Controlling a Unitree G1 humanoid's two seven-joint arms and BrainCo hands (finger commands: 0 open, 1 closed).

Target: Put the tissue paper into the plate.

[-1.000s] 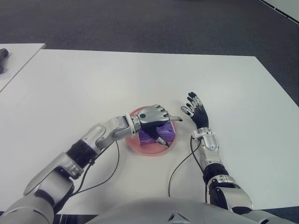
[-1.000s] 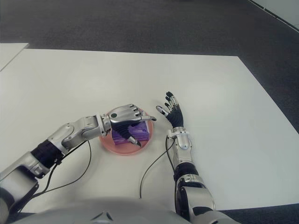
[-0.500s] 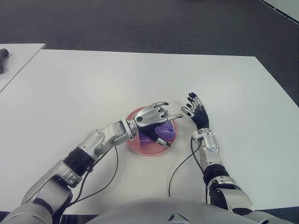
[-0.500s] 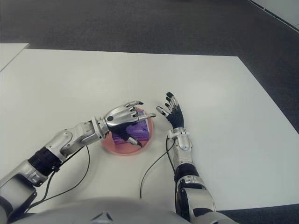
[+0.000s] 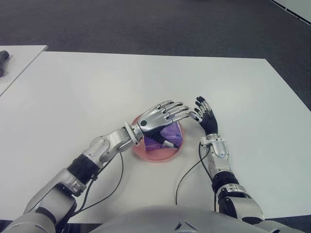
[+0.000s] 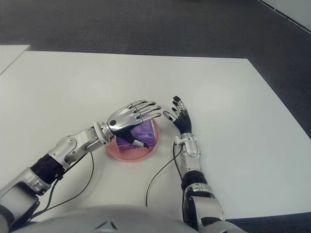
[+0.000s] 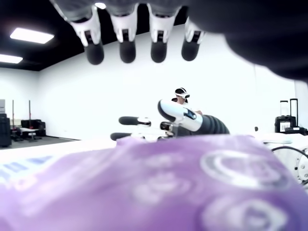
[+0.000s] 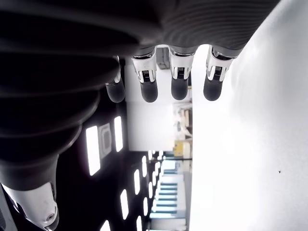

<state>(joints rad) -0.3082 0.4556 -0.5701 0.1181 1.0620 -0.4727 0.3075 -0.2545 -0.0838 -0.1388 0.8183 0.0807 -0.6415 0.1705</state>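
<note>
A purple tissue pack (image 5: 171, 134) lies in a pink plate (image 5: 154, 153) near the middle of the white table (image 5: 97, 87). My left hand (image 5: 163, 116) hovers just over the pack with its fingers stretched out flat and nothing in them. In the left wrist view the pack (image 7: 144, 187) fills the lower half, and the fingertips (image 7: 126, 50) stand apart above it. My right hand (image 5: 205, 116) shows to the right of the plate, fingers spread and empty.
A dark object (image 5: 3, 57) lies on a second white table (image 5: 19, 63) at the far left. A black cable (image 5: 187, 170) runs over the table below the plate. Dark carpet (image 5: 146, 24) lies beyond the far edge.
My left hand's fingers have opened from a curl around the tissue pack to flat and spread, letting the pack go in the plate. The right hand has not moved.
</note>
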